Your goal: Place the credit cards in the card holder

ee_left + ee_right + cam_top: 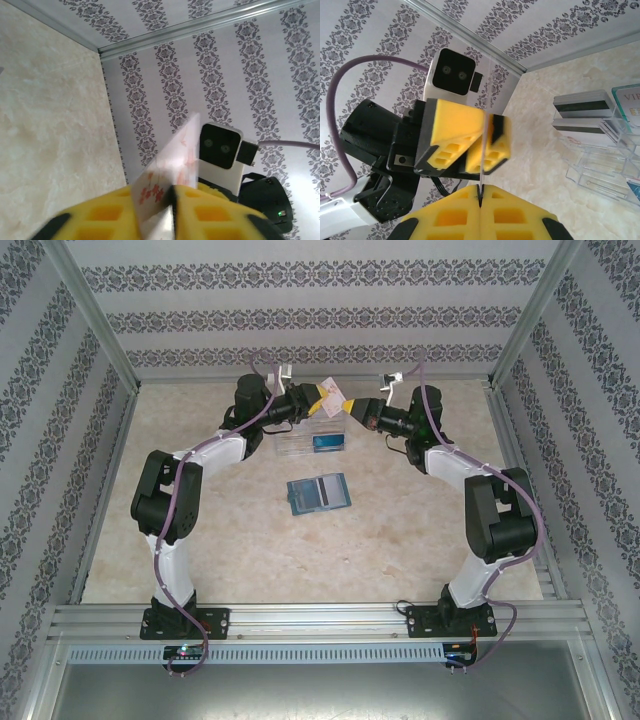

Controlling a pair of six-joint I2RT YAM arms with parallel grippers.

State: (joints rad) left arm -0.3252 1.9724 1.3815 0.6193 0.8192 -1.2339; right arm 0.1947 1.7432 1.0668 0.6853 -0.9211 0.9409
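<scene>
Bent inward above the clear tray point(295, 445), tip to tip, with right gripper point(481, 192) clamped on one pale card point(175, 155) and left gripper still closing on it.

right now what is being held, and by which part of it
A thin pale pinkish-white plastic card, pinched at one end by the right gripper; the left gripper is still closing on the other.

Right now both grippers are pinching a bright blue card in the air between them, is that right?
Not quite: the card is pale pinkish-white with red marks, not bright blue; the left wrist view shows it. Only the right gripper pinches it in the air between them; the left gripper is still closing on it.
</scene>
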